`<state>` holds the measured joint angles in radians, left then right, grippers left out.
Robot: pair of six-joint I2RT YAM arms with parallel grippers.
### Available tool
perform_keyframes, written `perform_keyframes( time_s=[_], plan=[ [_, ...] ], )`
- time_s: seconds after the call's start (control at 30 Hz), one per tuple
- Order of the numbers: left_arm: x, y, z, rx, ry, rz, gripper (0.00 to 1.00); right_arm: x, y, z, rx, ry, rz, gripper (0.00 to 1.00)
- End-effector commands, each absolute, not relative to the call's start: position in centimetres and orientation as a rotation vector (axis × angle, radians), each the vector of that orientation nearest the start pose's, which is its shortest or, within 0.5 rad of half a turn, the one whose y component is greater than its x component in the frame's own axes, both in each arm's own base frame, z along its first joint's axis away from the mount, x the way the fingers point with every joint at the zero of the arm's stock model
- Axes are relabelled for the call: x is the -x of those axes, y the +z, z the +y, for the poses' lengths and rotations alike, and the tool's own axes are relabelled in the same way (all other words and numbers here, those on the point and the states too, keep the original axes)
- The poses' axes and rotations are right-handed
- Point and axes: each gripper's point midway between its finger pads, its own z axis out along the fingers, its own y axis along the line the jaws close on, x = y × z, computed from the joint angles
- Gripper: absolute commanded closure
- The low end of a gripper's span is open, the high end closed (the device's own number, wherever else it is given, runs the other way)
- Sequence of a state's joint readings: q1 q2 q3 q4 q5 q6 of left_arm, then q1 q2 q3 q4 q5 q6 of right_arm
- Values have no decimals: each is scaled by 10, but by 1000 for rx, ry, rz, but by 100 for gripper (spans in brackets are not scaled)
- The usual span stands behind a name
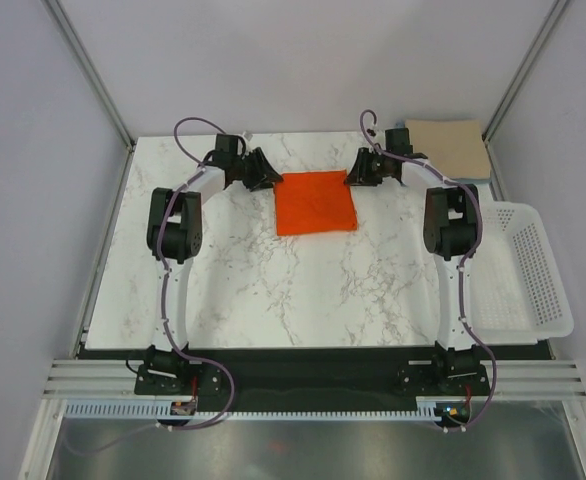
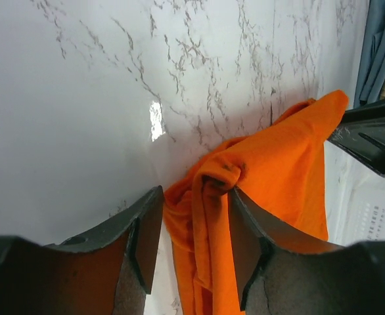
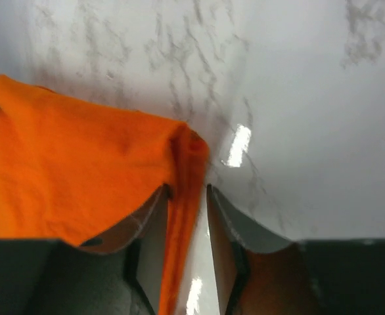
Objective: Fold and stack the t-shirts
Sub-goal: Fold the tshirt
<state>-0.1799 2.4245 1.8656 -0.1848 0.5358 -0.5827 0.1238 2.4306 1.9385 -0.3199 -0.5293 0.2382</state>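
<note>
The bright orange t-shirt (image 1: 316,202) lies folded into a flat square at the far middle of the marble table (image 1: 273,290). My left gripper (image 1: 270,178) is at its far left corner, jaws open around a bunched cloth edge (image 2: 212,216), with a gap on the left side. My right gripper (image 1: 356,175) is at its far right corner, jaws slightly open around the folded edge (image 3: 182,197), with a gap on the right side. The tan-beige t-shirt (image 1: 446,145) lies folded on the light blue one (image 1: 470,180) at the far right corner.
A white perforated basket (image 1: 518,270) stands on the table along its right edge. The right gripper's black fingers (image 2: 370,138) show at the right of the left wrist view, with the blue cloth (image 2: 376,46) behind them. Walls close the back and both sides.
</note>
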Motion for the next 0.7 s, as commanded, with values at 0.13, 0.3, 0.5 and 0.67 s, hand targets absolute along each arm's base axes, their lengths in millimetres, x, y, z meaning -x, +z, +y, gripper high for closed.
perform_keyframes(
  time_s=[0.13, 0.3, 0.5, 0.67],
  plan=[
    [-580, 35, -211, 309, -1074, 2374, 48, -583, 11, 154, 8, 697, 2399, 82],
    [-582, 41, -205, 462, -1195, 2375, 47, -584, 7, 146, -65, 658, 2412, 92],
    [-586, 40, -199, 597, -1221, 2374, 62, -582, 16, 154, -91, 719, 2394, 94],
    [-581, 57, -205, 481, -1254, 2360, 62, -580, 29, 158, -88, 764, 2372, 92]
  ],
)
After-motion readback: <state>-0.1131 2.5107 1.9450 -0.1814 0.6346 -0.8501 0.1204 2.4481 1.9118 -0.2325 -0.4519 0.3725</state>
